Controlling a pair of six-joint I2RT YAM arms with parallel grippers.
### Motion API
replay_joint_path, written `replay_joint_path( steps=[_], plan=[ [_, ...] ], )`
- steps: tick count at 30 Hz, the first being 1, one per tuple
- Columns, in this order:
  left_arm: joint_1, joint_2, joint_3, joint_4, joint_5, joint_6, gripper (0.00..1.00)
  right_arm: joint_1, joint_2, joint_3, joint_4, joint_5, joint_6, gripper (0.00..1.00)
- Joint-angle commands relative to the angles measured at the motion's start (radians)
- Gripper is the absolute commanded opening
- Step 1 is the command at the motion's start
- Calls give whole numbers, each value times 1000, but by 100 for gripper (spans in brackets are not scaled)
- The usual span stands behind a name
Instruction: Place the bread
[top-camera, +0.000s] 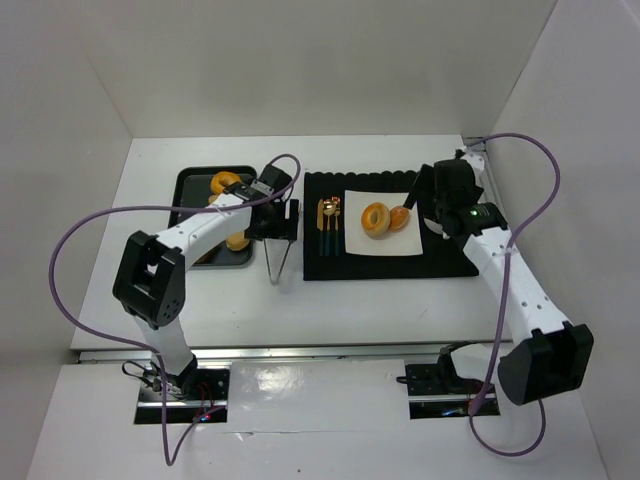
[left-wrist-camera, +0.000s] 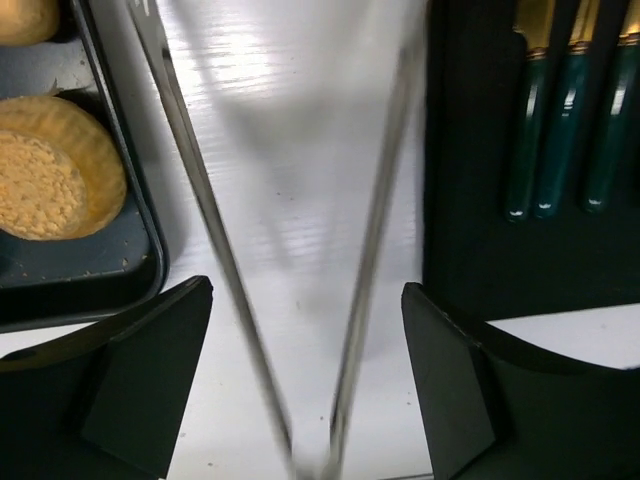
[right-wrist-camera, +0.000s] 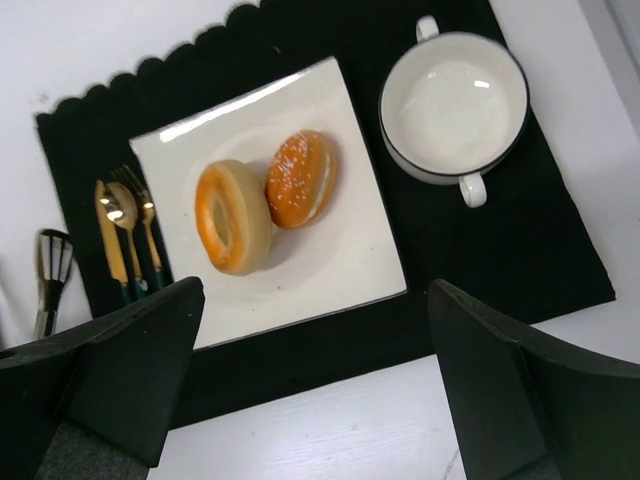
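On white plate (right-wrist-camera: 350, 270), bagel (right-wrist-camera: 232, 217) w/ sesame bun (right-wrist-camera: 300, 178), L gripper (left-wrist-camera: 305, 300) spread round tongs (left-wrist-camera: 218, 245), R gripper (right-wrist-camera: 315, 295) spread

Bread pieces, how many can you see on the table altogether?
At least 5 visible. On the white plate: a bagel and a sesame bun. On the dark tray: a ring at the far end, a flat round one nearer and part of another between them, by the left arm, which may hide more.

Two breads plated, tongs at left gripper
A bagel (top-camera: 376, 219) and a bun (top-camera: 398, 218) touch on the white plate (top-camera: 385, 246), right; tongs (top-camera: 280, 262) are within the left gripper's open fingers, between placemat (top-camera: 400, 266) and bread tray (top-camera: 195, 172).
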Motion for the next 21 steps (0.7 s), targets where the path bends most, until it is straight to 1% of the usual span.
replay_joint_path(
  steps=[1,5,8,12,16,21],
  plan=[
    [-11,-58,58,-30,30,22,91,-3,77,53,-35,0,21,100],
    [-11,-67,93,-56,30,33,92,-3,150,73,-63,12,30,100],
    [-11,-76,127,-101,21,33,92,-3,163,82,-74,21,30,100],
    [-11,-137,173,-121,21,33,92,-3,163,70,-74,32,30,100],
    [-11,-182,228,-111,97,42,92,-3,152,61,-65,44,39,100],
    [-11,-182,273,-111,147,51,92,-3,132,28,-54,35,51,100]
  ],
)
